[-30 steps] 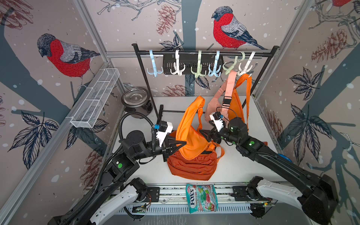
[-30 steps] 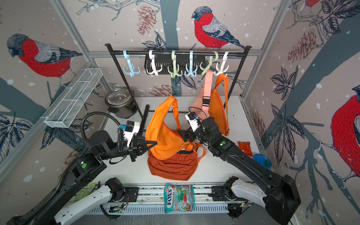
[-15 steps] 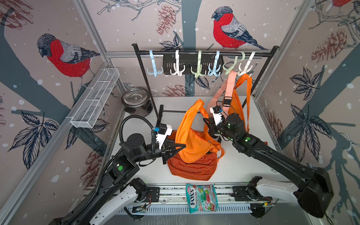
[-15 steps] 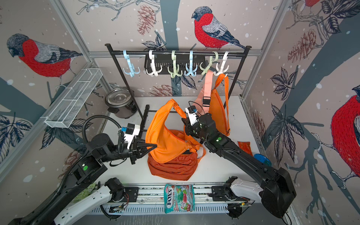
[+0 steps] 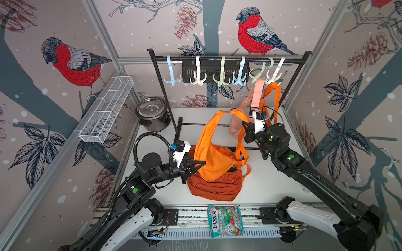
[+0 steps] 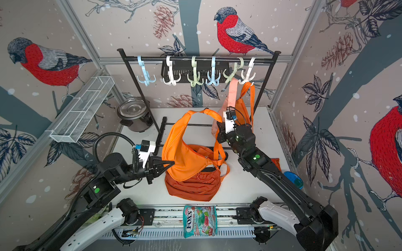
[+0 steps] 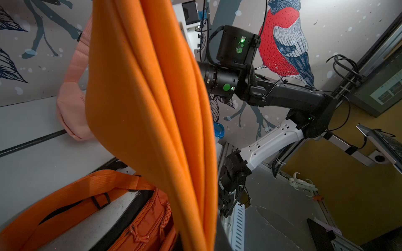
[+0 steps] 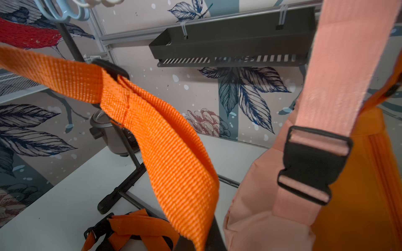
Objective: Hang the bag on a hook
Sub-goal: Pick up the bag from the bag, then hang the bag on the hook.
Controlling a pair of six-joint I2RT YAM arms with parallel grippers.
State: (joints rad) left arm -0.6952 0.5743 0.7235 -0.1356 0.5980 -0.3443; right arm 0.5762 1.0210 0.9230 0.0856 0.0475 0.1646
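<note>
**Landmark:** black rack (image 5: 217,59), standing at the back of the white table (image 5: 272,180).

**Surroundings**
- Black slotted tray (image 5: 208,72): fixed behind the rack's rail.
- Grey cooker (image 5: 152,113): beside the rack's left post.
- Wire basket (image 5: 106,110): on the wall, well to the left of the rack.
- Sweet packet (image 5: 225,220): on the front rail, far from the rack.
- Blue lid (image 6: 292,179): off to the right, in front of the rack.

**In the way**
- A pink bag (image 5: 235,129) and an orange hung bag (image 6: 243,106) occupy the two hooks at the rack's right end. Both hang just behind the right gripper (image 5: 244,126).

**Counts**
- Hooks (image 5: 221,76): six.
- Bags: four.
- Arms: two.

**Task item**
- The bright orange bag (image 5: 215,156) is held in the air in front of the rack, below the hooks. Its strap (image 8: 165,147) arches upward.
- It hangs over a rust bag (image 5: 215,189) that lies on the table.

**Pincers**
- Left gripper (image 5: 201,163): clenched on the bright orange bag's body, at the side away from the hung bags.
- Right gripper: clenched on the strap.

**Change from a second ago**
- The right gripper was then spread open, lower down beside the bag's body. It now sits higher and nearer the rack, closed on the strap.
- The left grip is unchanged.
</note>
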